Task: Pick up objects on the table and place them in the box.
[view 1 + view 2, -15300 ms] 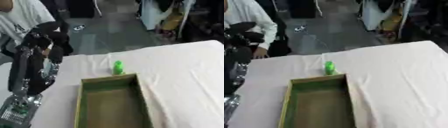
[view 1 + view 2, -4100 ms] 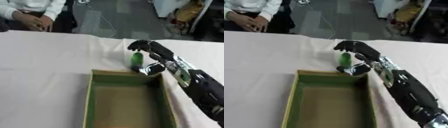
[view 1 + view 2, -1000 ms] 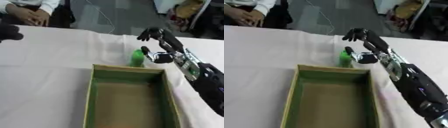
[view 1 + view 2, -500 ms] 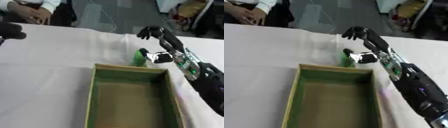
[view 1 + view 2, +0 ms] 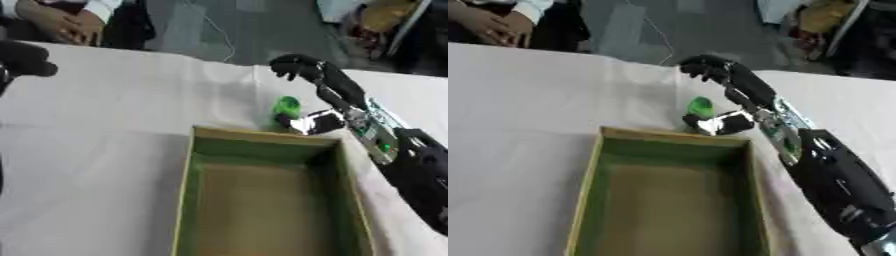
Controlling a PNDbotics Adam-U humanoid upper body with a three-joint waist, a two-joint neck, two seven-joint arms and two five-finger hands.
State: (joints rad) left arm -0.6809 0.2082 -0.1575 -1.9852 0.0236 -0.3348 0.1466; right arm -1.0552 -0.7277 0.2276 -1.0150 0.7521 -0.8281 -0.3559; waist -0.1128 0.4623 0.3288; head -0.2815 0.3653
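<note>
The small bright green object (image 5: 285, 107) stands on the white tablecloth (image 5: 105, 110) just beyond the far wall of the shallow wooden box with green inner walls (image 5: 264, 145). The right hand (image 5: 308, 90) is beside it, fingers curled above, thumb low near its base; whether it pinches it I cannot tell. Risk: if the hand closes off-centre, the object may tip or slide against the wall. The left hand (image 5: 24, 57) shows at the left edge, its fingers visible
</note>
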